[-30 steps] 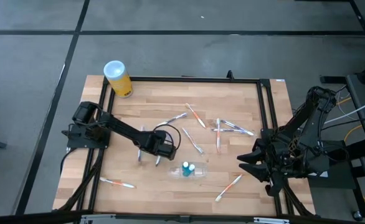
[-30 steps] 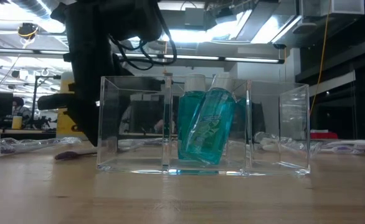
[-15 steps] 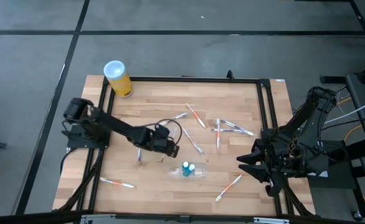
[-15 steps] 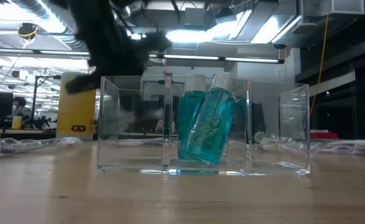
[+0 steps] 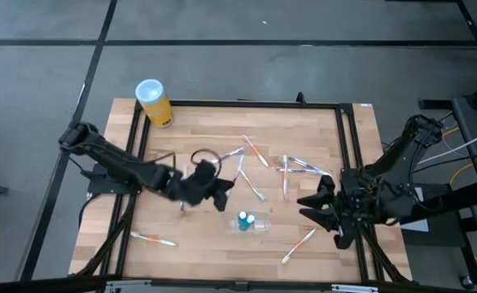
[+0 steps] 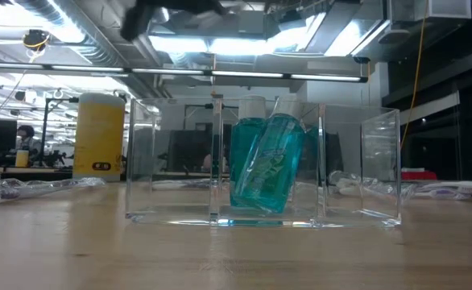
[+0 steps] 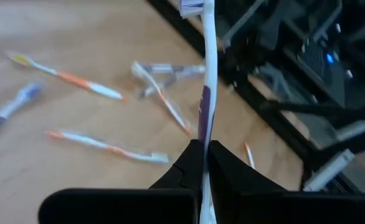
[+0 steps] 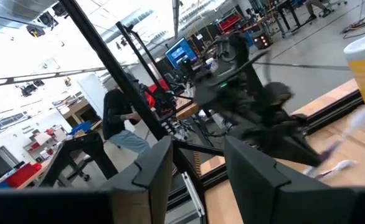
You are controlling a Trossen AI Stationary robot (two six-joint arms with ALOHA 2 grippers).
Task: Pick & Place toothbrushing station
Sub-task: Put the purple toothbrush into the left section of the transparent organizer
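My left gripper hangs above the middle of the table, shut on a slim white toothbrush with a purple middle. In the low view it is only a dark shape at the top. The clear plastic holder stands near the front edge, with two teal bottles inside its middle compartment, one leaning. Other toothbrushes lie flat on the wood. My right gripper is open above the table's right side, touching nothing. My left gripper pinches the toothbrush's handle between its two fingers, just behind the purple part. The brush runs across the fingers and sticks out to the side of them, bristle head farthest out. It is lifted clear of the table.
A yellow canister with a white lid stands at the far left corner. A black frame rail runs round the wooden top. More toothbrushes lie clustered right of centre. Bare wood lies left of the holder.
My left gripper has risen from the table and tipped up from pointing down to nearly level, shifting toward the table's middle. The purple-ended toothbrush that lay on the wood under it has come up with it, clear of the table. My right gripper has swung slightly toward the table's middle.
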